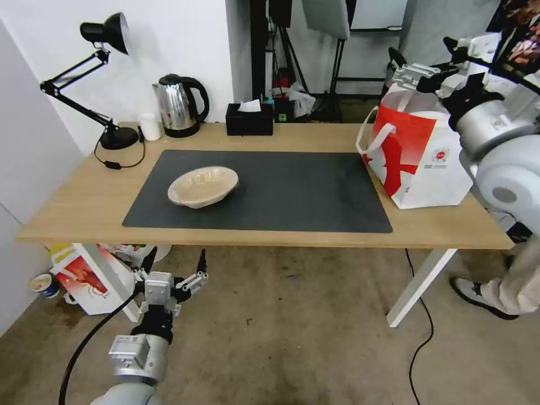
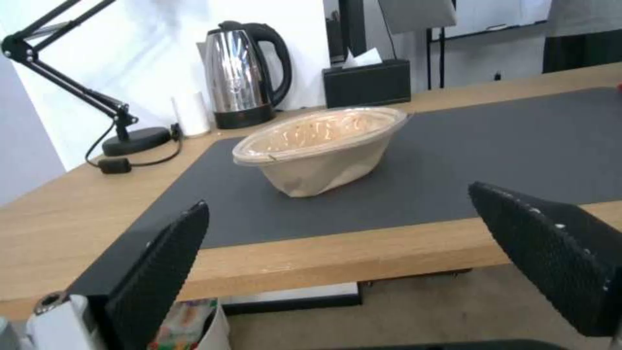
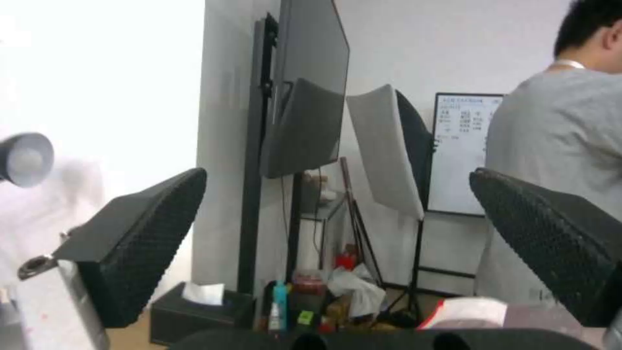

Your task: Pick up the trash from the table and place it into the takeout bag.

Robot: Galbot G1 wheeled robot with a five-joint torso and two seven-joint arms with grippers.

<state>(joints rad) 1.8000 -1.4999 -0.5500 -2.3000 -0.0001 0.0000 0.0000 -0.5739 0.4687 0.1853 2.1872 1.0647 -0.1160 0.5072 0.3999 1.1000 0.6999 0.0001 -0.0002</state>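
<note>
One piece of trash, a shallow beige oval bowl [image 1: 202,187] [image 2: 320,146], lies tilted on the left part of the dark grey mat [image 1: 292,191] on the table [image 1: 79,202]. The white takeout bag [image 1: 419,157] with a red panel stands open at the table's right end; its rim [image 3: 463,311] shows in the right wrist view. My left gripper [image 1: 175,261] [image 2: 337,199] hangs open slightly above table height in front of the table's front edge, facing the bowl with nothing between its fingers. My right gripper [image 1: 421,50] [image 3: 337,175] is open and empty above the bag's mouth.
A steel kettle [image 1: 180,105], a small white cup [image 1: 149,126], a black desk lamp [image 1: 104,79] and a black tissue box [image 1: 249,118] line the table's back edge. A smaller red-and-white bag [image 1: 90,278] sits on the floor at the left. A person's leg [image 1: 506,292] stands at the right.
</note>
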